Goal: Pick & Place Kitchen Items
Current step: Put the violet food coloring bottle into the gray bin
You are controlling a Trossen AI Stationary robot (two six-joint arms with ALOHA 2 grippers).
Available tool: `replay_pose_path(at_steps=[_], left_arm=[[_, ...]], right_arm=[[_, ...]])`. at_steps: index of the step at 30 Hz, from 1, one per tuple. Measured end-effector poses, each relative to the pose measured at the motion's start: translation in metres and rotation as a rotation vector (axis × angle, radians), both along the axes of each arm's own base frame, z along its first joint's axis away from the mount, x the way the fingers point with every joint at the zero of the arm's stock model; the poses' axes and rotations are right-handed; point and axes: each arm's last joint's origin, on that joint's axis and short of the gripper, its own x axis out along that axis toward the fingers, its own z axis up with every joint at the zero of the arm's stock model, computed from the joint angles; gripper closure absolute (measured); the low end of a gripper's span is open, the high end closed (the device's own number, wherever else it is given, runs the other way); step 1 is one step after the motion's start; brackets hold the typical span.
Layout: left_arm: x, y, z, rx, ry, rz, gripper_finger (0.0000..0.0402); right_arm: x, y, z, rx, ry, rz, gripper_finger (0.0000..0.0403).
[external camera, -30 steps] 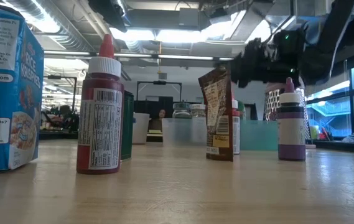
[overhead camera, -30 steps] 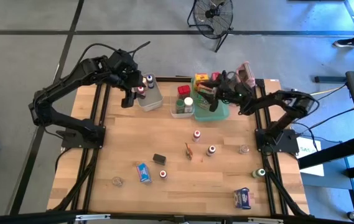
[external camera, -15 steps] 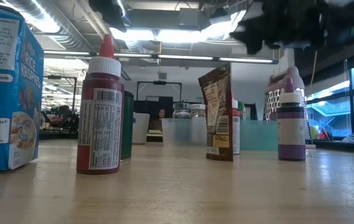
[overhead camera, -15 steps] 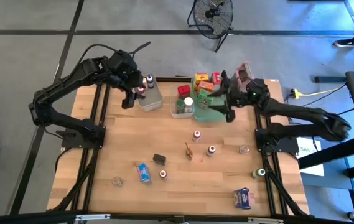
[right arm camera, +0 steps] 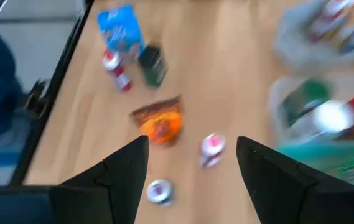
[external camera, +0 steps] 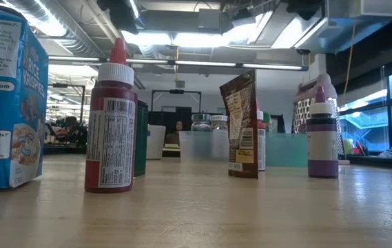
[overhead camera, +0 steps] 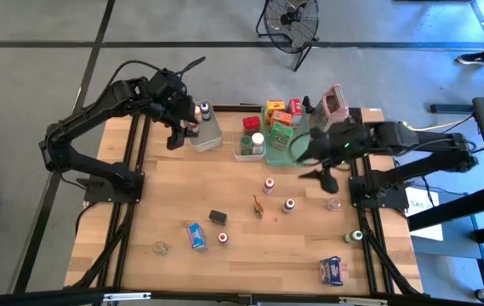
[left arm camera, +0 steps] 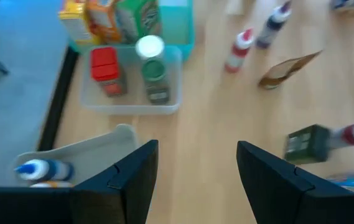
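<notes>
Kitchen items lie scattered on the wooden table: two small bottles (overhead camera: 269,184) (overhead camera: 289,205), a brown packet (overhead camera: 259,206), a dark box (overhead camera: 218,217), a blue packet (overhead camera: 196,235) and a red-capped bottle (overhead camera: 223,239). My left gripper (overhead camera: 176,132) hangs open beside the clear bin (overhead camera: 206,127) at the far left, with nothing between its fingers (left arm camera: 133,180). My right gripper (overhead camera: 320,174) hovers open just near of the teal tray (overhead camera: 288,146), high over the table. In its wrist view the brown packet (right arm camera: 161,121) and a small bottle (right arm camera: 213,146) lie below it.
A second clear bin (overhead camera: 248,146) holds a red-capped jar (left arm camera: 105,68) and a white-capped jar (left arm camera: 152,62). Coloured boxes stand in the teal tray. A grey container with a pink rim (overhead camera: 335,102) stands at the far right. A jar (overhead camera: 333,204), a green-capped item (overhead camera: 356,236) and a blue packet (overhead camera: 333,271) lie near the right edge.
My right gripper has risen from over the teal tray and drawn back toward the table's right and near edges, still pointing at a slant. It has gone up out of the low view. It has stayed open.
</notes>
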Motion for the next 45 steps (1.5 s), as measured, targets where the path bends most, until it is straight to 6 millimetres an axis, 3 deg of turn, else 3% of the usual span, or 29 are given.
replay_pose_path(at_steps=[7,14,24,39,45], left_arm=[[0.004,-0.009,0.001,-0.108,-0.042,-0.053,0.019],[0.016,-0.022,0.006,-0.167,-0.103,-0.027,0.019],[0.035,-0.048,0.016,-0.181,-0.229,-0.113,0.019],[0.052,-0.097,0.008,-0.058,-0.156,-0.05,0.019],[0.071,-0.109,-0.007,-0.02,-0.089,-0.065,0.019]], right_arm=[[0.027,0.028,-0.041,0.032,0.319,0.028,0.0157],[0.032,0.029,-0.062,-0.04,0.504,0.0,0.0157],[0.031,0.033,-0.07,-0.06,0.515,0.032,0.0157],[0.027,0.064,-0.123,-0.019,0.487,0.045,0.0157],[0.019,0.069,-0.141,-0.037,0.503,-0.088,0.0157]])
